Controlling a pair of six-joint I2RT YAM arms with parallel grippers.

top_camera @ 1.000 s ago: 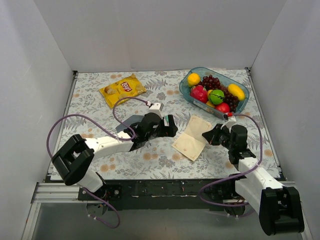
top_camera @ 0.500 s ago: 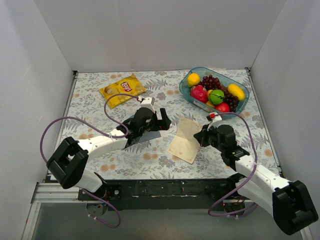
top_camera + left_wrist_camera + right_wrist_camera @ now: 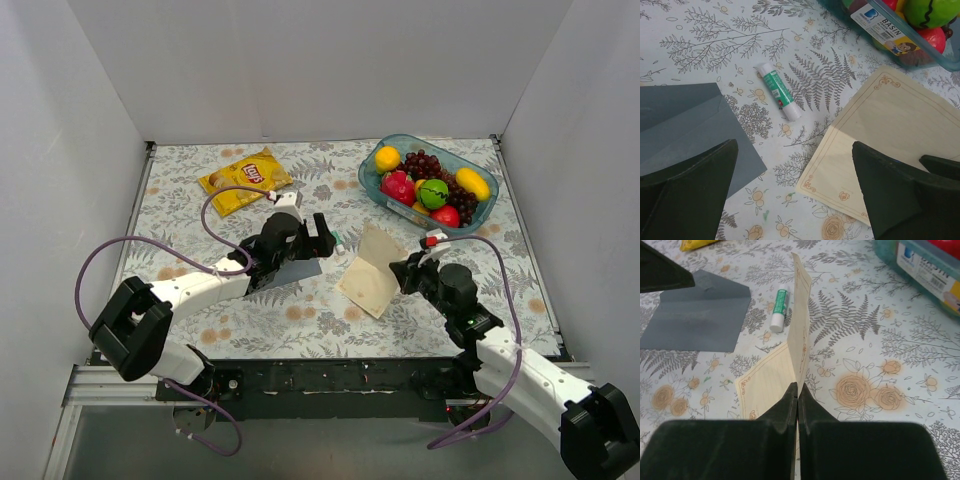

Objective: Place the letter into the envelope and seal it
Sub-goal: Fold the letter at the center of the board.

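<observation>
- A green-and-white glue stick (image 3: 777,91) lies in the gap between the grey-blue paper envelope (image 3: 685,125) and the cream paper letter (image 3: 890,125).
- A teal plastic fruit basin (image 3: 890,30) crowds the letter's far edge.

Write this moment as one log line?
right gripper: shut on letter | left gripper: open near envelope | glue stick: lying between them

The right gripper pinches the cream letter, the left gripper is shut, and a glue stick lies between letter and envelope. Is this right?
No: the left gripper is open, its jaws wide apart, as the left wrist view shows. The rest is right.
</observation>
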